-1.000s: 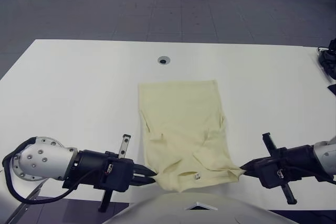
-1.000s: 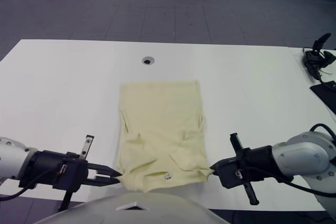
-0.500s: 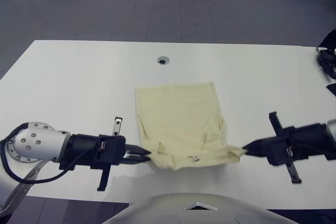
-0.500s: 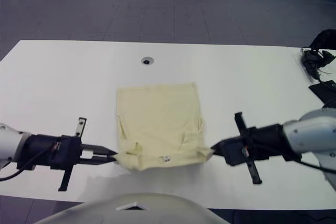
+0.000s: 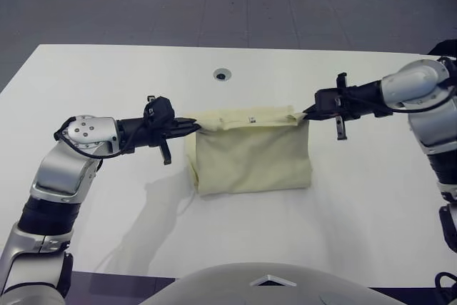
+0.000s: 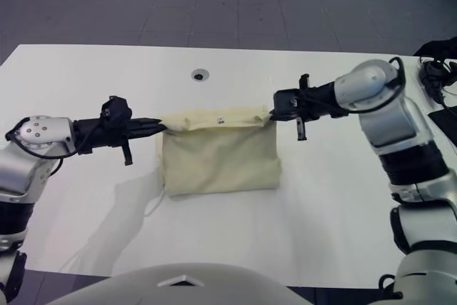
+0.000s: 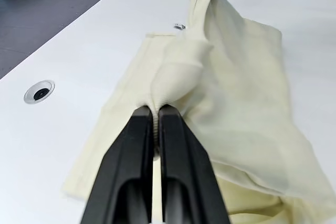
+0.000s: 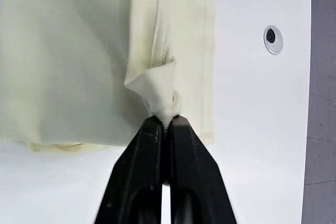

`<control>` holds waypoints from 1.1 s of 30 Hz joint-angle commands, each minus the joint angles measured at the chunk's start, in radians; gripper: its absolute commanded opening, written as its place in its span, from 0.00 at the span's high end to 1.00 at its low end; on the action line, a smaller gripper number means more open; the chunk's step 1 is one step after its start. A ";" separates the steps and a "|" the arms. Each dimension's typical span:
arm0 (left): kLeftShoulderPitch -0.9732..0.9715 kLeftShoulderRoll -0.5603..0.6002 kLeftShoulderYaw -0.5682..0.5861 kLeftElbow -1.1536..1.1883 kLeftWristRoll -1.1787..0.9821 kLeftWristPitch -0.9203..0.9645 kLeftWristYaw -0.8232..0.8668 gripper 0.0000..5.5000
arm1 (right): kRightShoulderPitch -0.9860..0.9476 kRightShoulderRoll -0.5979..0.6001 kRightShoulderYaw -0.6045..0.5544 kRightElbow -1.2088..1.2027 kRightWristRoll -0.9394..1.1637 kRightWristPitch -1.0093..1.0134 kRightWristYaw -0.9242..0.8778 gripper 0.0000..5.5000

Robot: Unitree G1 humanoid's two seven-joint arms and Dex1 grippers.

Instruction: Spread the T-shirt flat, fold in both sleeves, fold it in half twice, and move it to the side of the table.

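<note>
Clamping one T-shirt (image 5: 250,158) corner each, left end effector (image 5: 194,125) and right end effector (image 5: 308,112) hold its edge taut, near the cable hole (image 5: 223,74), likely so the fold lands square.

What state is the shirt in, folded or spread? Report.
Folded: the shirt lies doubled on the table, one edge held taut between the left gripper and right gripper, both shut.

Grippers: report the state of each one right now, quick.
Left gripper: fingers shut on one corner of the T-shirt, lifted off the table.
Right gripper: fingers shut on the opposite corner of the T-shirt.
</note>
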 commanded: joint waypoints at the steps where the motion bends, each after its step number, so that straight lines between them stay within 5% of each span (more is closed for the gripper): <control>1: -0.032 -0.037 -0.044 0.099 0.077 -0.040 0.007 1.00 | -0.046 0.064 0.035 0.096 -0.045 -0.045 -0.027 1.00; 16: -0.168 -0.176 -0.061 0.445 0.288 -0.299 0.149 1.00 | -0.119 0.215 0.057 0.405 -0.173 -0.207 -0.180 1.00; 33: -0.217 -0.284 -0.110 0.691 0.423 -0.537 0.199 1.00 | -0.087 0.193 0.017 0.360 -0.152 -0.111 -0.130 1.00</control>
